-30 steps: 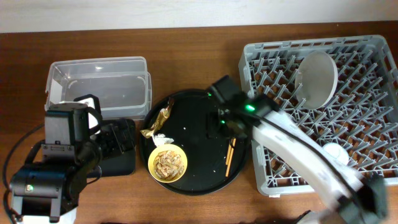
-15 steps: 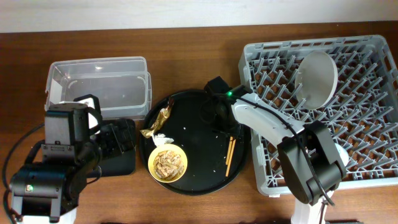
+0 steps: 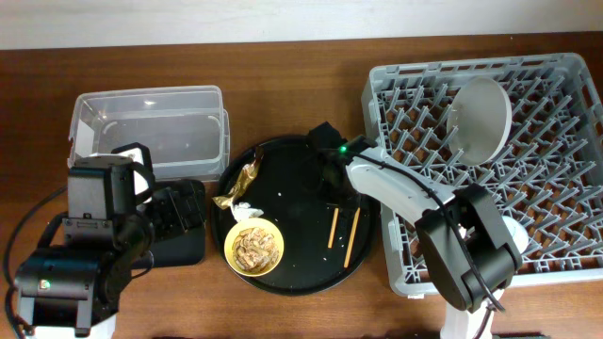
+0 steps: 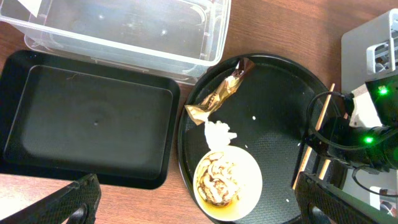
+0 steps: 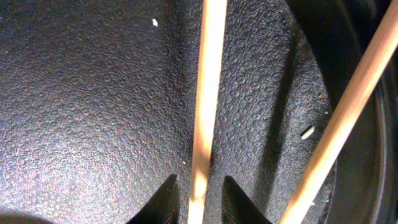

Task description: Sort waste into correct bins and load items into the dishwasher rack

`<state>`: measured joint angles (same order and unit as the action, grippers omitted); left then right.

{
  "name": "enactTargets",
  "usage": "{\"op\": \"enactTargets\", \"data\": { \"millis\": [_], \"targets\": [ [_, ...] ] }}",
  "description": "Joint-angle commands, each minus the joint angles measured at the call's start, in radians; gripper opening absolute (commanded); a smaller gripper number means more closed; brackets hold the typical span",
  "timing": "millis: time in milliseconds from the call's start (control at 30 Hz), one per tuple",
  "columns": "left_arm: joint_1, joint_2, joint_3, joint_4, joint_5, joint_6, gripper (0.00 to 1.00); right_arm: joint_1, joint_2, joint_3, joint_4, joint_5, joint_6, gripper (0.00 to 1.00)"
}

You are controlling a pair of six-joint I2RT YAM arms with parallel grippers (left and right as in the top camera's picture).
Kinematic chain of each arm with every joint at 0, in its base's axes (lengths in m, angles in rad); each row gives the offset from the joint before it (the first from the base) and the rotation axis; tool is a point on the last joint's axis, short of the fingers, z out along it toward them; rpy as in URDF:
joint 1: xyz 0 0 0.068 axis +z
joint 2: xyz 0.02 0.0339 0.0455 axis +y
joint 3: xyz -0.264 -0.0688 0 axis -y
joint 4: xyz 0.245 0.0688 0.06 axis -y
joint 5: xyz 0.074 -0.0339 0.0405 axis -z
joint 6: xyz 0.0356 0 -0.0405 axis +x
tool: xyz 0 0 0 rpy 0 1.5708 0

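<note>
My right gripper is low over the round black tray, and in the right wrist view its fingers closely straddle one wooden chopstick with thin gaps on both sides. The second chopstick lies to its right. In the overhead view the two chopsticks lie apart. The gold foil wrapper, white tissue and yellow bowl of brownish scraps sit on the tray's left. My left gripper is open and empty above them. The pale plate stands in the grey rack.
The clear tub stands at the back left, and the shallow black tray lies in front of it, mostly under my left arm in the overhead view. The round black tray sits between the bins and the rack. The cups are not visible.
One chopstick has shifted left, away from the other. My right gripper has moved slightly along the tray and now sits over that chopstick's far end. The left arm has not moved.
</note>
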<state>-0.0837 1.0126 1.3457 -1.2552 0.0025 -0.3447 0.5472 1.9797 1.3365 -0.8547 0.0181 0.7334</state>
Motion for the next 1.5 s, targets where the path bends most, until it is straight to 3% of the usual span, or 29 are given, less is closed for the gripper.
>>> {"op": "enactTargets", "data": {
  "millis": [0, 133, 300, 400, 433, 567, 600, 633, 700, 800, 833, 933, 967, 1100, 1333, 1367, 1400, 1467],
  "targets": [
    [0.005, -0.004, 0.008, 0.0, -0.01, -0.005, 1.0, 0.002, -0.007, -0.025, 0.004, 0.001, 0.036, 0.12],
    [0.005, -0.004, 0.008, 0.0, -0.01, -0.005, 1.0, 0.002, -0.018, -0.06, 0.024, -0.007, 0.02, 0.04],
    [0.005, -0.004, 0.008, 0.0, -0.01, -0.005, 1.0, -0.015, -0.384, 0.029, -0.034, 0.023, -0.266, 0.04],
    [0.005, -0.004, 0.008, 0.0, -0.01, -0.005, 1.0, -0.13, -0.519, 0.029, -0.071, 0.066, -0.462, 0.04],
    [0.005, -0.004, 0.008, 0.0, -0.01, -0.005, 1.0, -0.217, -0.499, 0.009, -0.08, 0.085, -0.556, 0.04],
    [0.005, -0.004, 0.008, 0.0, -0.01, -0.005, 1.0, -0.353, -0.351, -0.024, -0.084, 0.05, -0.621, 0.04],
    [0.005, -0.004, 0.008, 0.0, -0.01, -0.005, 1.0, -0.352, -0.362, -0.013, -0.081, 0.043, -0.621, 0.19],
    [0.005, -0.004, 0.008, 0.0, -0.01, -0.005, 1.0, -0.349, -0.381, 0.016, -0.095, 0.024, -0.621, 0.43],
    [0.005, -0.004, 0.008, 0.0, -0.01, -0.005, 1.0, -0.335, -0.456, 0.059, -0.122, -0.046, -0.58, 0.59],
    [0.005, -0.004, 0.008, 0.0, -0.01, -0.005, 1.0, -0.226, -0.52, 0.059, -0.159, -0.136, -0.462, 0.52],
    [0.005, -0.004, 0.008, 0.0, -0.01, -0.005, 1.0, -0.131, -0.506, 0.053, -0.177, -0.134, -0.412, 0.52],
    [0.005, -0.004, 0.008, 0.0, -0.01, -0.005, 1.0, 0.034, -0.392, 0.003, -0.187, 0.054, -0.05, 0.49],
    [0.005, -0.004, 0.008, 0.0, -0.01, -0.005, 1.0, 0.05, -0.351, -0.015, -0.175, 0.07, 0.005, 0.48],
    [0.005, -0.004, 0.008, 0.0, -0.01, -0.005, 1.0, 0.053, -0.081, -0.023, -0.136, 0.07, 0.062, 0.4],
    [0.005, -0.004, 0.008, 0.0, -0.01, -0.005, 1.0, 0.046, -0.039, -0.149, -0.071, 0.072, 0.169, 0.4],
    [0.005, -0.004, 0.008, 0.0, -0.01, -0.005, 1.0, 0.046, -0.039, -0.154, -0.071, 0.073, 0.162, 0.38],
    [0.005, -0.004, 0.008, 0.0, -0.01, -0.005, 1.0, 0.046, -0.041, -0.151, -0.063, 0.073, 0.128, 0.18],
    [0.005, -0.004, 0.008, 0.0, -0.01, -0.005, 1.0, 0.046, -0.071, -0.114, -0.089, 0.072, 0.037, 0.04]
  ]
}}
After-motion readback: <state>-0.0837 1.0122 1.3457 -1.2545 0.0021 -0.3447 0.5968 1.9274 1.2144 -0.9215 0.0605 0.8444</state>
